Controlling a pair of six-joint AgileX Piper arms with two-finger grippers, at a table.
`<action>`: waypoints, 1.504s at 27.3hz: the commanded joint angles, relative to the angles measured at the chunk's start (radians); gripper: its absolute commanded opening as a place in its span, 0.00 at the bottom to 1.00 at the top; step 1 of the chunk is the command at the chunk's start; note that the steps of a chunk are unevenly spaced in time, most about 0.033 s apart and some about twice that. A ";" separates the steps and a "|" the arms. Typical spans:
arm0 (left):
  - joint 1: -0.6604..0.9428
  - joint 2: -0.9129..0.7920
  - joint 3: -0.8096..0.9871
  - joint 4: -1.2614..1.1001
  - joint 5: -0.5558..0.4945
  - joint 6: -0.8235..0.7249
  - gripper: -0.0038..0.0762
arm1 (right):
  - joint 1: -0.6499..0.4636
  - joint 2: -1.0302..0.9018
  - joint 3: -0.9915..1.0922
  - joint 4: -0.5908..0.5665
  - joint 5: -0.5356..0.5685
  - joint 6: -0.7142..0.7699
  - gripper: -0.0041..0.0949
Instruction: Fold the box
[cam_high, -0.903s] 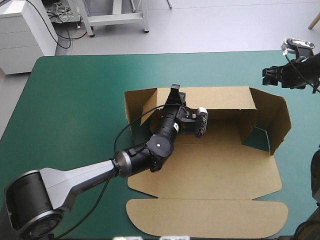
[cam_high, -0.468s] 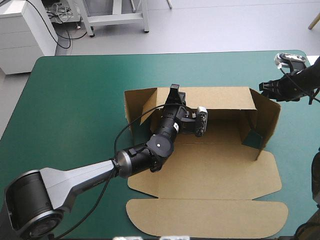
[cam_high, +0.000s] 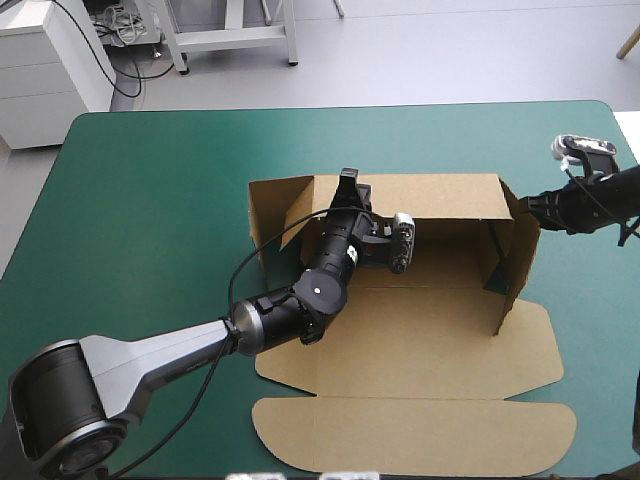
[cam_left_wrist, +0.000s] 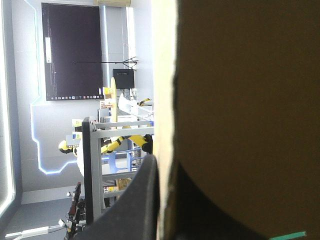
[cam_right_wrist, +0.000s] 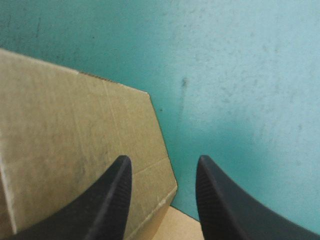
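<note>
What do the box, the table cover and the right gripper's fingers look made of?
The box: brown corrugated-looking board, matte, with scored fold lines. The cover: teal-green, matte, faintly scuffed; perhaps a rubbery or fabric mat. The fingers: black, finely ribbed, likely rubber or plastic.

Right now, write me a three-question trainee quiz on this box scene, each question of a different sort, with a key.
1. True or false: the left gripper is shut on the back wall of the box.
2. The right gripper has its fingers: A open; B shut in one arch; C out of every view.
3. Fill in: the lid lies flat toward the ___ edge of the table.
Key: 1 true; 2 A; 3 near.
</note>
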 joint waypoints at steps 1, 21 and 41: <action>-0.004 -0.044 -0.029 0.013 0.022 -0.018 0.04 | -0.056 -0.108 0.076 0.164 -0.047 -0.136 0.41; -0.004 -0.044 -0.029 0.013 0.022 -0.042 0.04 | -0.098 -0.155 0.194 0.247 0.063 -0.545 0.42; -0.004 -0.044 -0.029 0.013 0.017 -0.042 0.04 | 0.115 -0.155 0.198 0.239 -0.063 -0.601 0.42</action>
